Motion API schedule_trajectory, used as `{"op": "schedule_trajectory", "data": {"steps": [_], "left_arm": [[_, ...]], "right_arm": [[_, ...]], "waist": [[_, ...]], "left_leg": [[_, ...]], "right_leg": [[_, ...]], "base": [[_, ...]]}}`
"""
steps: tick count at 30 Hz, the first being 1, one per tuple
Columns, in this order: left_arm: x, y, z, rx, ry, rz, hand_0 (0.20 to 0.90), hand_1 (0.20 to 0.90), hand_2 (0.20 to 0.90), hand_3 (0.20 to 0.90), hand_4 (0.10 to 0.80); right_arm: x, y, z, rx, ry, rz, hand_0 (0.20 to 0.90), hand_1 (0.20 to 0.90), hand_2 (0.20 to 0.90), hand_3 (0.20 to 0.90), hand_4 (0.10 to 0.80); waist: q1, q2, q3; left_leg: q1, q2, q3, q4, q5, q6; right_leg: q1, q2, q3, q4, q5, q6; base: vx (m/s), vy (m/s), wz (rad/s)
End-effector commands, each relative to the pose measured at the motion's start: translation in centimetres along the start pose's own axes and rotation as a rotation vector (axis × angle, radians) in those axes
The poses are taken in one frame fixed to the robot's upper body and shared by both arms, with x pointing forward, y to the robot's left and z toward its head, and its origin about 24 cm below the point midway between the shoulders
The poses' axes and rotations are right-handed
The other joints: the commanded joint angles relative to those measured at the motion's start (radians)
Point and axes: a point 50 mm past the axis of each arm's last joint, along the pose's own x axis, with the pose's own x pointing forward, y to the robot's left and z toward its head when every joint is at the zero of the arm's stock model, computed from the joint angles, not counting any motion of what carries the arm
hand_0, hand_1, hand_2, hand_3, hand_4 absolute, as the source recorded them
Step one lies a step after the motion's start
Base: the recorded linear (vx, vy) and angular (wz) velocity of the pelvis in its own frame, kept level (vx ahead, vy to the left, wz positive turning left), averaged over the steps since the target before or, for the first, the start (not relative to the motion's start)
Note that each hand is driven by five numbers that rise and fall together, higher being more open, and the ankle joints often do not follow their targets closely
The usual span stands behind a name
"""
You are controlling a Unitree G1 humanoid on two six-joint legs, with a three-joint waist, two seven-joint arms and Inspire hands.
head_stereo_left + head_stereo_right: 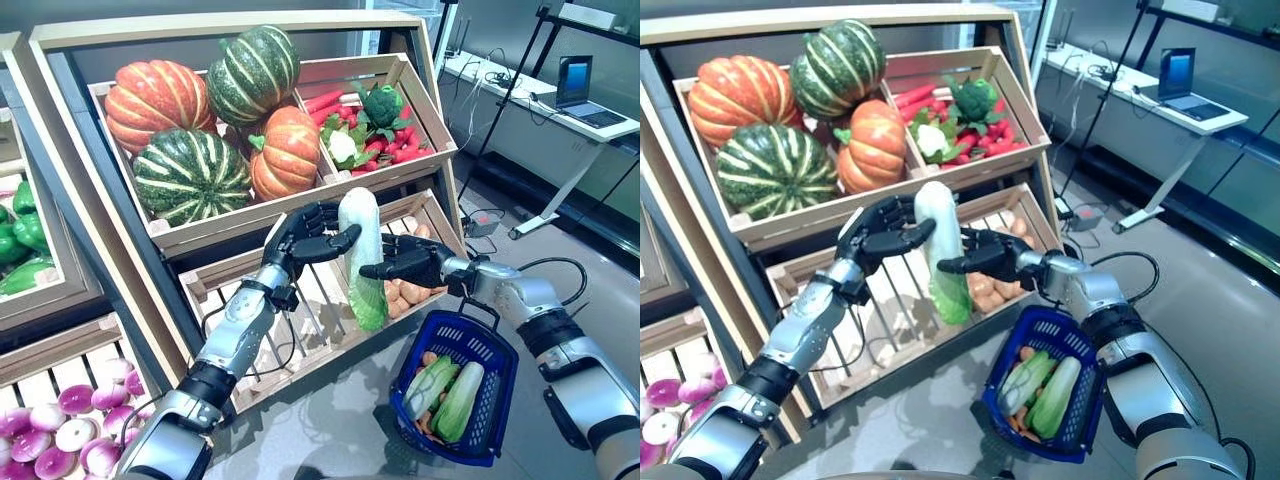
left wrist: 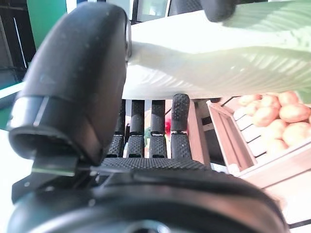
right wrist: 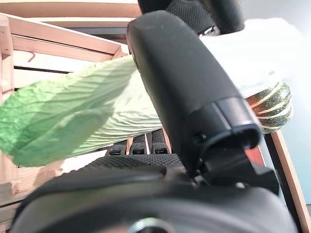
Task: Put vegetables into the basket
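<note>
A long cabbage with a white stalk and green leaf end hangs upright in front of the stand's lower crate, held in my left hand. My left hand is curled round its white upper part, thumb across the front. My right hand is open around it lower down from the other side, thumb over the cabbage. The blue basket stands on the floor below my right arm. It holds pale green cabbages and some orange pieces.
The wooden stand with slanted crates rises behind the hands. Potatoes lie in the lower crate just behind my right hand. A white desk with a laptop stands at the far right, with grey floor between.
</note>
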Motion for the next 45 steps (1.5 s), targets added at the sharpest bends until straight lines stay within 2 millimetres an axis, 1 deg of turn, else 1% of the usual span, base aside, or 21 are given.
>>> {"op": "schedule_trajectory", "data": {"steps": [1,3,6,8,12,16,21,22,24,25,29,38,44,45], "left_arm": [[2.9,-4.0,9.4,-0.03,-0.412,-0.195,0.3,0.3,0.3,0.3,0.4],[2.9,-4.4,9.4,-0.028,-0.419,-0.211,0.3,0.3,0.3,0.3,0.4],[2.9,-5.0,9.6,-0.028,-0.423,-0.24,0.3,0.3,0.3,0.3,0.4],[2.9,-5.1,9.6,-0.039,-0.422,-0.25,0.3,0.3,0.3,0.3,0.4],[3.0,-5.3,9.5,-0.068,-0.416,-0.269,0.3,0.3,0.3,0.3,0.4],[3.0,-5.7,9.0,-0.11,-0.392,-0.292,0.3,0.3,0.3,0.3,0.4],[2.9,-6.5,8.3,-0.156,-0.374,-0.336,0.3,0.3,0.3,0.3,0.4],[2.9,-6.7,8.2,-0.16,-0.372,-0.343,0.3,0.3,0.3,0.3,0.4],[3.0,-6.9,8.0,-0.171,-0.367,-0.354,0.3,0.3,0.3,0.3,0.4],[2.9,-7.0,7.9,-0.172,-0.367,-0.357,0.3,0.3,0.3,0.3,0.4],[2.9,-7.0,8.0,-0.176,-0.366,-0.359,0.3,0.3,0.3,0.3,0.4],[2.8,-6.5,8.3,-0.159,-0.359,-0.344,0.3,0.3,0.3,0.3,0.4],[2.8,-5.5,8.1,-0.117,-0.334,-0.326,0.302,0.302,0.302,0.302,0.402],[2.7,-5.3,7.9,-0.108,-0.32,-0.32,0.811,0.811,0.811,0.811,0.74]], "right_arm": [[1.6,1.8,1.9,0.026,-0.037,0.105,0.9,0.9,0.9,0.9,0.8],[1.9,1.9,1.1,0.055,-0.011,0.115,0.9,0.9,0.9,0.9,0.8],[2.3,2.1,-0.7,0.107,0.041,0.135,0.9,0.9,0.9,0.9,0.8],[2.5,2.3,-1.2,0.147,0.045,0.154,0.9,0.9,0.9,0.9,0.8],[3.0,2.8,-1.5,0.232,0.005,0.181,0.9,0.9,0.9,0.9,0.8],[3.6,3.6,-1.3,0.295,-0.049,0.198,0.9,0.9,0.9,0.9,0.8],[4.0,4.3,-0.3,0.328,-0.087,0.219,0.9,0.9,0.9,0.9,0.8],[4.1,4.4,0.1,0.337,-0.104,0.221,0.735,0.735,0.735,0.735,0.69],[4.2,4.6,0.9,0.365,-0.149,0.22,0.314,0.314,0.314,0.314,0.409],[4.3,4.6,1.1,0.375,-0.161,0.216,0.3,0.3,0.3,0.3,0.4],[4.3,4.6,1.4,0.381,-0.17,0.198,0.3,0.3,0.3,0.3,0.4],[3.7,3.3,0.8,0.362,-0.154,0.142,0.3,0.3,0.3,0.3,0.4],[2.9,2.0,-0.2,0.385,-0.156,0.093,0.3,0.3,0.3,0.3,0.4],[2.5,1.6,-0.5,0.394,-0.169,0.072,0.3,0.3,0.3,0.3,0.4]], "waist": [[0.014,-0.01,-0.066],[0.014,-0.008,-0.067],[0.018,-0.005,-0.07],[0.019,-0.005,-0.071],[0.025,-0.003,-0.07],[0.03,0.0,-0.072],[0.034,-0.001,-0.073],[0.035,-0.002,-0.074],[0.037,-0.002,-0.076],[0.038,-0.003,-0.077],[0.037,-0.004,-0.078],[0.032,-0.006,-0.082],[0.023,-0.004,-0.086],[0.02,-0.003,-0.085]], "left_leg": [[-0.045,-0.106,-0.012,-0.026,-0.019,0.077],[-0.043,-0.106,-0.013,-0.027,-0.02,0.077],[-0.039,-0.107,-0.018,-0.028,-0.022,0.078],[-0.038,-0.108,-0.02,-0.028,-0.023,0.078],[-0.037,-0.109,-0.024,-0.028,-0.024,0.078],[-0.038,-0.111,-0.032,-0.028,-0.026,0.08],[-0.038,-0.113,-0.041,-0.028,-0.029,0.081],[-0.038,-0.113,-0.042,-0.028,-0.03,0.081],[-0.039,-0.114,-0.046,-0.028,-0.03,0.081],[-0.039,-0.114,-0.047,-0.028,-0.03,0.081],[-0.041,-0.114,-0.047,-0.028,-0.029,0.082],[-0.046,-0.111,-0.047,-0.028,-0.028,0.082],[-0.046,-0.109,-0.035,-0.028,-0.025,0.083],[-0.046,-0.109,-0.031,-0.028,-0.025,0.083]], "right_leg": [[0.024,0.03,0.02,0.014,-0.056,-0.067],[0.027,0.03,0.023,0.013,-0.057,-0.067],[0.034,0.028,0.022,0.01,-0.057,-0.066],[0.036,0.028,0.021,0.01,-0.057,-0.066],[0.038,0.026,0.018,0.01,-0.056,-0.066],[0.038,0.024,0.019,0.008,-0.057,-0.066],[0.04,0.023,0.023,0.006,-0.057,-0.066],[0.04,0.023,0.023,0.006,-0.057,-0.066],[0.041,0.024,0.024,0.005,-0.055,-0.066],[0.041,0.024,0.025,0.005,-0.054,-0.066],[0.038,0.024,0.027,0.005,-0.053,-0.067],[0.031,0.025,0.031,0.003,-0.051,-0.066],[0.026,0.027,0.041,0.0,-0.048,-0.063],[0.024,0.026,0.042,0.0,-0.047,-0.062]], "base": [[0.0,0.0,0.0],[0.0,0.0,0.0],[0.0,0.0,0.0],[0.0,0.0,0.0],[-0.001,0.003,0.01],[0.0,0.0,0.0],[0.005,0.003,0.02],[0.0,0.0,0.0],[0.0,0.0,0.0],[0.0,0.0,0.0],[0.0,0.0,0.0],[0.006,-0.002,0.03],[0.004,0.0,-0.01],[0.0,0.0,0.0]]}}
